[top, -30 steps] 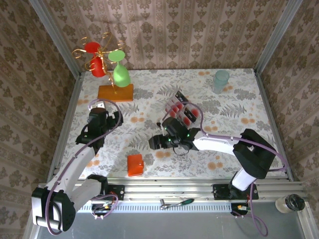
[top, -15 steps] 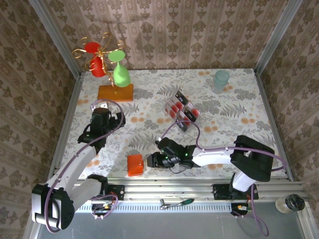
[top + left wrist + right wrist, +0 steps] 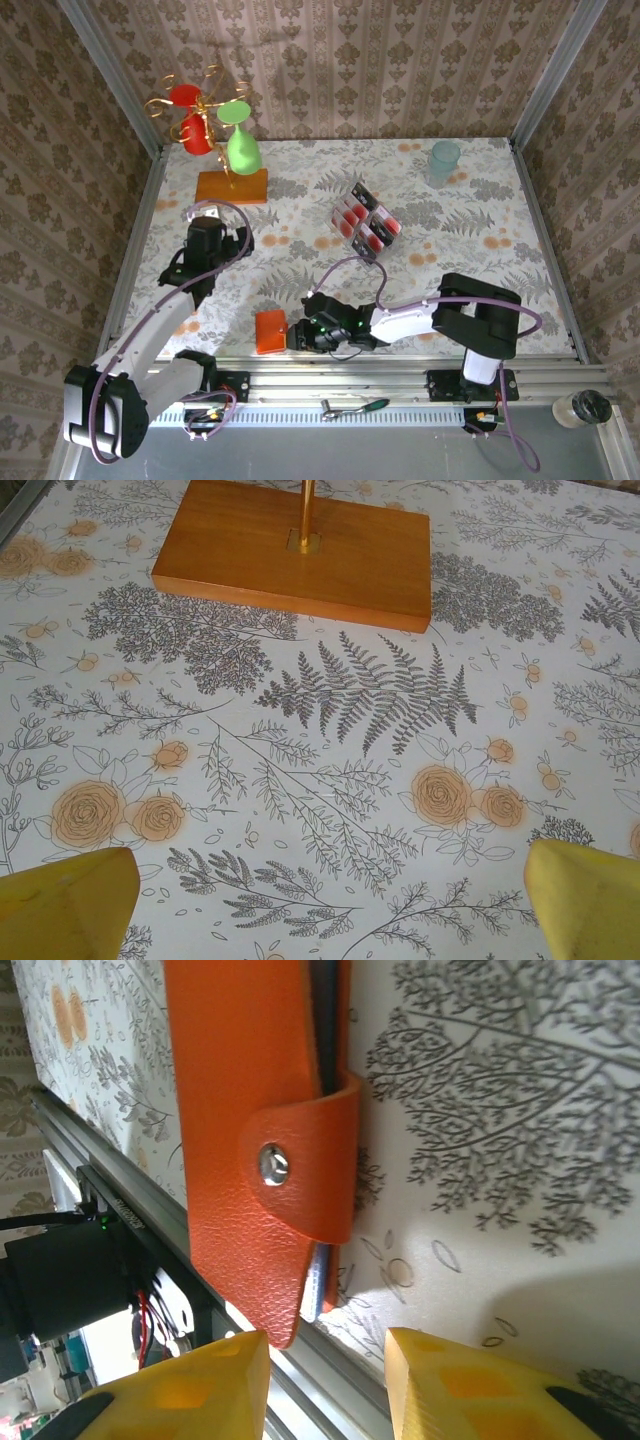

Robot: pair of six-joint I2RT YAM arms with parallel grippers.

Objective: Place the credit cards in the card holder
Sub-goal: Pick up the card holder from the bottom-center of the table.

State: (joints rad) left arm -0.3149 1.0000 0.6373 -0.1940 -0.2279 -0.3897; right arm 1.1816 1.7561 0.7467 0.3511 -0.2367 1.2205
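Card holder [image 3: 270,331], orange-red and snapped shut, lies flat at the near edge of the floral table [image 3: 480,250], the largest surface I work over. An orange block [image 3: 300,555] sits far left. My left gripper [image 3: 328,905] hangs wide open near that block. My right gripper [image 3: 325,1380], jaws partly parted and holding nothing, sits just beside the card holder. Credit cards [image 3: 362,225] lie clustered mid-table, well apart from it. Smallest is the snap [image 3: 272,1163].
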